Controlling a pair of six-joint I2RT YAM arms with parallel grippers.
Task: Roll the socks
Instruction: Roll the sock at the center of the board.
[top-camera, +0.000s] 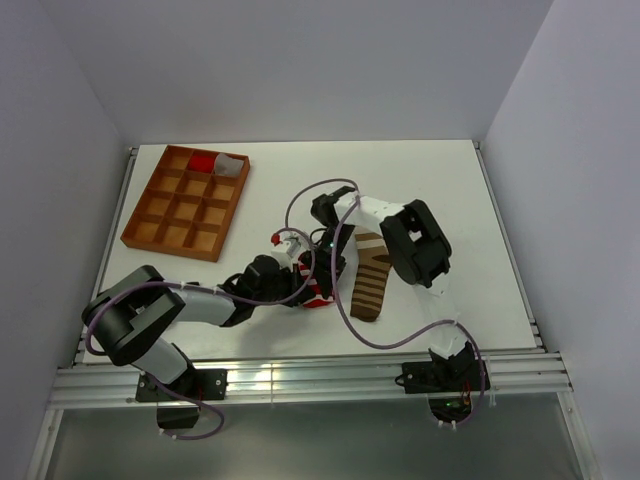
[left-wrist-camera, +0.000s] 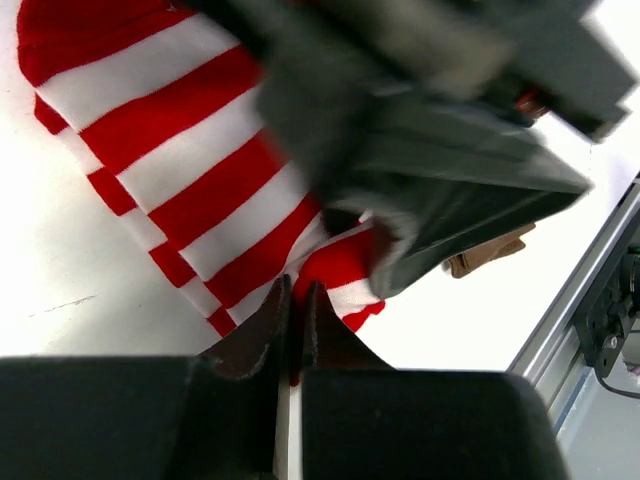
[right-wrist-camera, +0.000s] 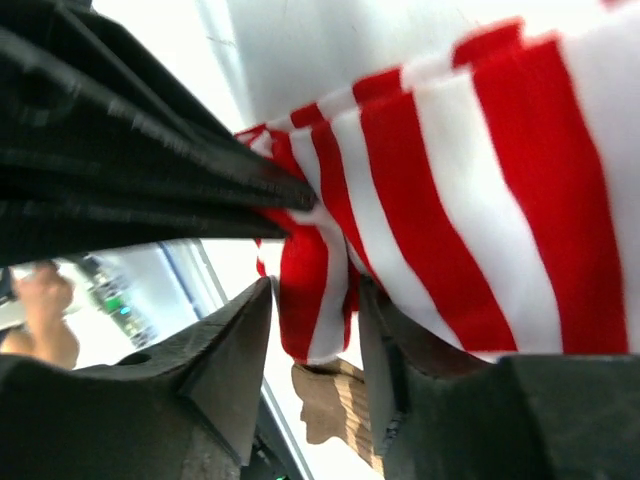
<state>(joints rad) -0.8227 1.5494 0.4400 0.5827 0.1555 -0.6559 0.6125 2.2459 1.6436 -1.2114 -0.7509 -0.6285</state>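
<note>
The red-and-white sock (left-wrist-camera: 180, 150) lies on the white table, mostly hidden under both grippers in the top view, where only a patch of red and white stripes shows. My left gripper (left-wrist-camera: 297, 290) is shut, pinching a red fold at the sock's edge. The right gripper (right-wrist-camera: 315, 290) is letting go, with its jaws open and the end of the red-and-white sock (right-wrist-camera: 480, 180) hanging between them. The dark-brown-and-tan sock (top-camera: 370, 280) lies flat just right of both grippers, untouched. Its tip (right-wrist-camera: 335, 400) shows in the right wrist view.
An orange-brown tray (top-camera: 150, 205) with several compartments sits at the back left; two neighbouring cells at the back hold a red bundle and a greyish-white one (top-camera: 208, 161). A purple cable (top-camera: 345, 320) loops over the table. The table's metal rail (top-camera: 300, 378) runs along the near edge.
</note>
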